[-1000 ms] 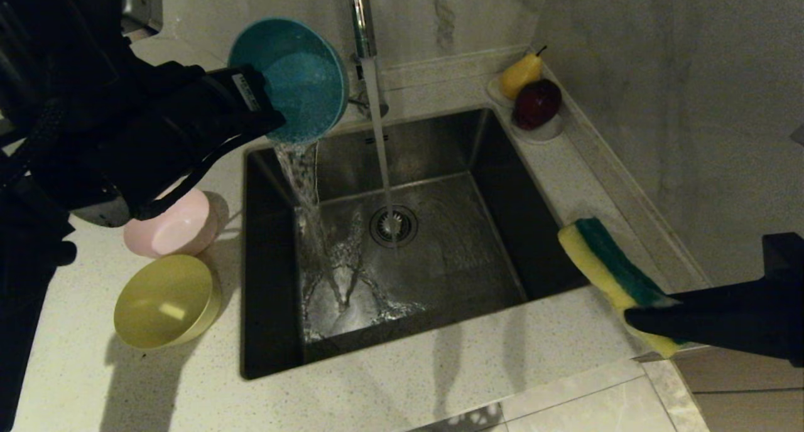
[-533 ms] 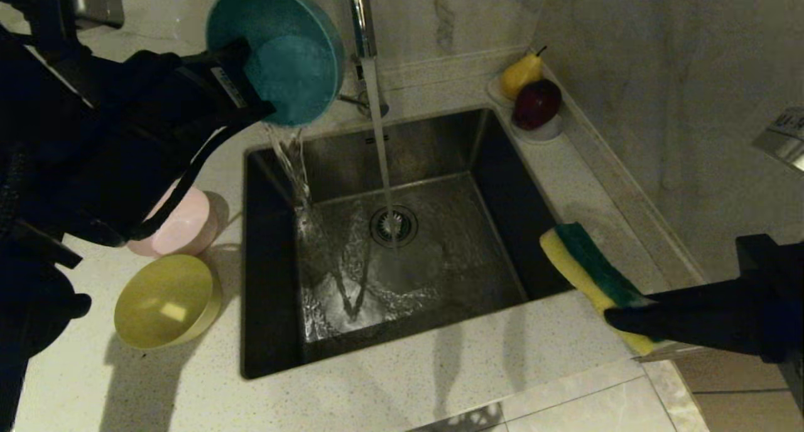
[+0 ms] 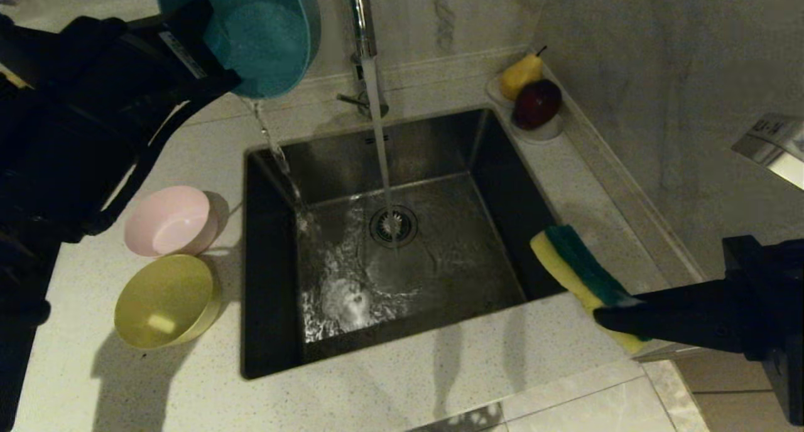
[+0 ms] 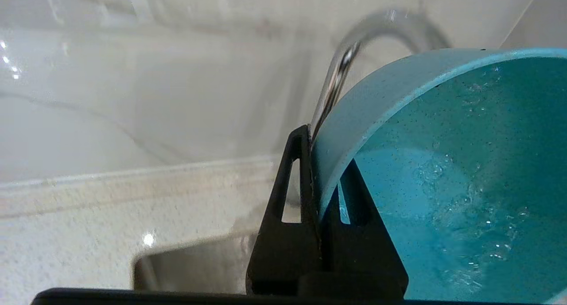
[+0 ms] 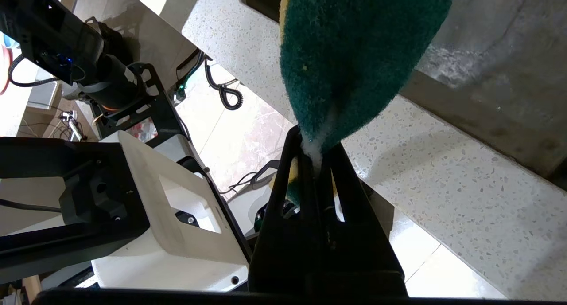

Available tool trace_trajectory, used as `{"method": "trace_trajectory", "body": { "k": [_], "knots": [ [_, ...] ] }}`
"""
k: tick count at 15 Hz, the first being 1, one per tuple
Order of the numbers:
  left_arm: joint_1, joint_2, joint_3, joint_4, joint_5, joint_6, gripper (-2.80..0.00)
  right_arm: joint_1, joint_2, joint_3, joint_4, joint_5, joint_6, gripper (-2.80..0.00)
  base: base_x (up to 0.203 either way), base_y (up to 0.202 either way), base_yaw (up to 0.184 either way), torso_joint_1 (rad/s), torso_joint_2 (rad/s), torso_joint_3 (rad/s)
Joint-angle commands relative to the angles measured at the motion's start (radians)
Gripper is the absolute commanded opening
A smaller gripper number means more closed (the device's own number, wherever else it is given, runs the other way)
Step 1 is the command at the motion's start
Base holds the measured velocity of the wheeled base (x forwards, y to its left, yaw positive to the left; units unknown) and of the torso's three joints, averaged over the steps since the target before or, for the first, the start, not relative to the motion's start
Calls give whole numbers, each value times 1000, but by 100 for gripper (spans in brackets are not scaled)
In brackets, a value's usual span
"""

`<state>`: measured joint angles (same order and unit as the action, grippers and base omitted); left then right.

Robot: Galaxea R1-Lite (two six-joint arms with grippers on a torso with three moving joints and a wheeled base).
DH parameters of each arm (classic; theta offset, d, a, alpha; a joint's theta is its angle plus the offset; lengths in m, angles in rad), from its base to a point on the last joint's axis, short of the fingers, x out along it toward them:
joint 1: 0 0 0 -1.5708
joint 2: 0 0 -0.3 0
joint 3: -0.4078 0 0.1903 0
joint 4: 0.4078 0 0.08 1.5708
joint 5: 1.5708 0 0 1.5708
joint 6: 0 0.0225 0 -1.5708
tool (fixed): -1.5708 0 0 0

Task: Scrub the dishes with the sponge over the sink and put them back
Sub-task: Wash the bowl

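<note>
— While the tap (image 3: 361, 17) runs into the sink (image 3: 440, 168), what does the head view give?
— The left gripper (image 3: 217, 68) is high over the counter (image 3: 157, 388) behind the sink's back left corner, its fingers pinched on the rim of the blue bowl (image 3: 264, 33). The bowl is tipped, and a thin stream falls from it into the sink's left side. A white label sits on the gripper, too small to read.
— And the other dishes?
— The pink bowl (image 3: 168, 221) and yellow bowl (image 3: 164, 301) stand touching on the counter left of the sink, with bare counter in front of them. A small dish (image 3: 541, 130) with a pear (image 3: 520, 74) and an apple (image 3: 537, 103) sits at the back right corner, against the wall.
— The right side?
— The right gripper (image 3: 619, 316) squeezes the sponge (image 3: 575, 265) over the sink's front right edge, green face up.
— From the left wrist?
— Both fingers (image 4: 290, 194) clamp the bowl's wall (image 4: 443, 141), one inside, one outside; water shines inside it, the tap spout (image 4: 341, 70) behind.
— From the right wrist?
— The closed fingers (image 5: 283, 185) crush the sponge's (image 5: 350, 52) end above the counter edge (image 5: 443, 185).
</note>
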<state>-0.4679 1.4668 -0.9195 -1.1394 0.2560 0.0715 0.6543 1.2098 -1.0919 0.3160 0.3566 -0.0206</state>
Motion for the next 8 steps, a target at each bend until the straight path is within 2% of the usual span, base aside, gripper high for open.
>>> {"method": "trace_trajectory", "body": {
  "k": [1, 4, 6, 8],
  "knots": [
    [0, -36, 4, -7, 2, 1, -280, 1, 5, 3, 2, 2, -1, -280, 0, 0, 0, 0, 0, 0],
    [0, -49, 2, -9, 2, 20, -280, 1, 7, 3, 0, 2, -1, -280, 0, 0, 0, 0, 0, 0],
    [-1, -44, 2, -63, 3, 19, -280, 2, 8, 3, 0, 4, -1, -280, 0, 0, 0, 0, 0, 0],
    [0, -33, 1, -20, 10, 20, -280, 4, 8, 0, 0, 5, -1, -280, 0, 0, 0, 0, 0, 0]
  ]
}}
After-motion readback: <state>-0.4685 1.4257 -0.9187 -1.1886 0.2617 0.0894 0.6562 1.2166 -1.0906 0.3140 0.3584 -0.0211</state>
